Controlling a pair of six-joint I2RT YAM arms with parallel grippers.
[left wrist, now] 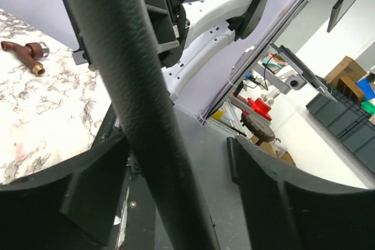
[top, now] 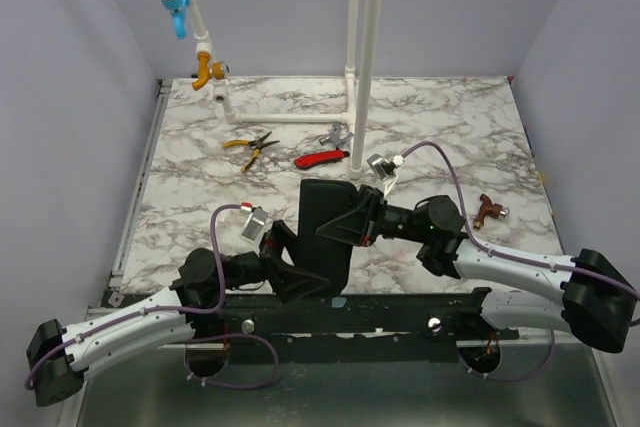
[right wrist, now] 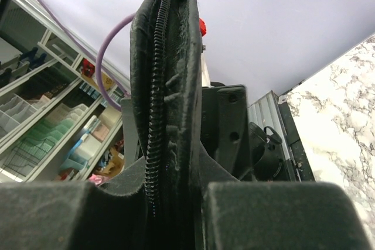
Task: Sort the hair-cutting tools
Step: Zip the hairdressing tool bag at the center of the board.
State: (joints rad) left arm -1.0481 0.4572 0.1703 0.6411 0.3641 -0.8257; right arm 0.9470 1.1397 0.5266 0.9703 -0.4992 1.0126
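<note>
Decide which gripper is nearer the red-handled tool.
Right. The right gripper, clamping the black case, sits just short of the red-handled tool; the left gripper is farther back, at the case's near end.

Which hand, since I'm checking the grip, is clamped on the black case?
The right hand, shut on the black case; the left hand stands open around it.

Black case [top: 325,232] fills the middle by the desk's [top: 190,197] near edge and blocks me crossing there. White pipe posts [top: 365,47] rise at far-edge centre. Yellow-handled pliers [top: 252,147] and red-handled tool [top: 320,158] lie just before them. Brown fitting [top: 488,209] sits near the right edge. Left side and far right corner passable.
</note>
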